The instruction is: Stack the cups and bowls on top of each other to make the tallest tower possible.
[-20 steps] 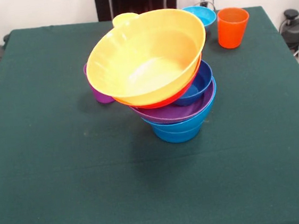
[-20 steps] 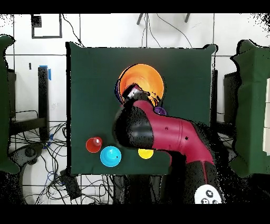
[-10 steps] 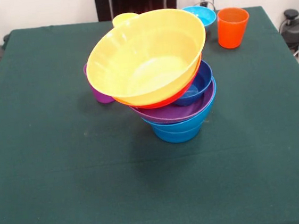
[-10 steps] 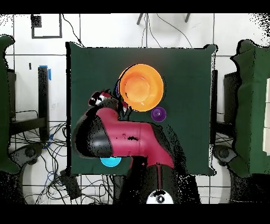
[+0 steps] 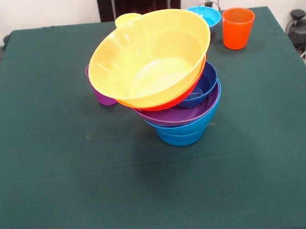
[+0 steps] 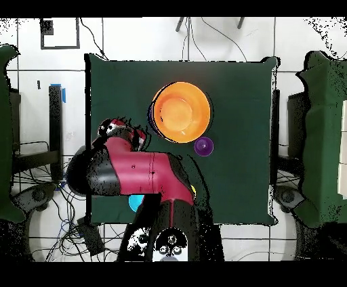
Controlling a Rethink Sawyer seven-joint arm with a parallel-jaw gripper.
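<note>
Green cloth is covering the bench [image 5: 50, 174], with a white wall and cables running behind its far edge. Near the middle, the tower [image 5: 172, 90] is standing as a lopsided column: mid-blue bowls at the base, a purple bowl, a small dark blue bowl, an orange bowl, and the large yellow bowl [image 5: 150, 57] tipping toward the front-left on top. The purple cup [image 5: 100, 95] is sitting just beside the tower, partly hidden behind it. The orange cup [image 5: 238, 27] and the cyan bowl [image 5: 205, 15] are waiting near the far right corner in the front view, and the yellow cup [image 5: 126, 19] is peeking out behind the yellow bowl's rim.

Over the last second the arm [image 6: 135, 176] has been swinging away from above the tower, and is now lying over the bench's edge on the robot's side, hiding the cups it was uncovering earlier. The tower is standing unchanged, so the yellow bowl seems safely placed, and the arm is probably heading for the next piece.

The end effector [image 6: 115, 127] is showing mainly from overhead, well apart from the tower, toward the bench's side edge. Its fingers are wide apart.
</note>
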